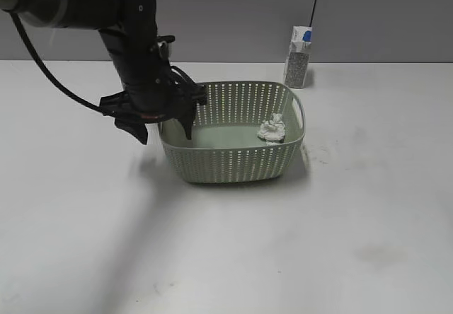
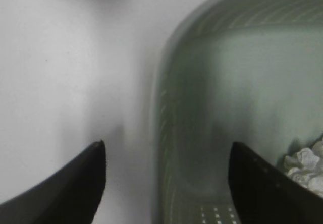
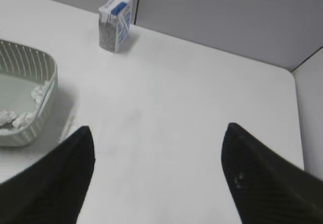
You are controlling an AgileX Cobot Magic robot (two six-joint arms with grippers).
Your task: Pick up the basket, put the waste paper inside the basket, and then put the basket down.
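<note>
White matte surface, faintly scuffed, carries everything. Basket sits mid-surface, looks set down: sage plastic, rounded corners, slotted walls, smooth floor. Left tool straddles basket's left wall, fingers apart, one inside, one outside, not clamped on the rim as far as the wrist view shows. Right tool open too, hanging over bare surface right of the basket, holding nothing. Carton upright behind basket, apart from it, white-blue, boxy. Paper inside at right end of floor, crumpled white wad, soft; right wrist view shows more than one wad.

Risk, my guess: lifting the left tool off at a slant could catch the inner finger on the thin slotted wall, dragging or tipping the light basket and spilling paper
</note>
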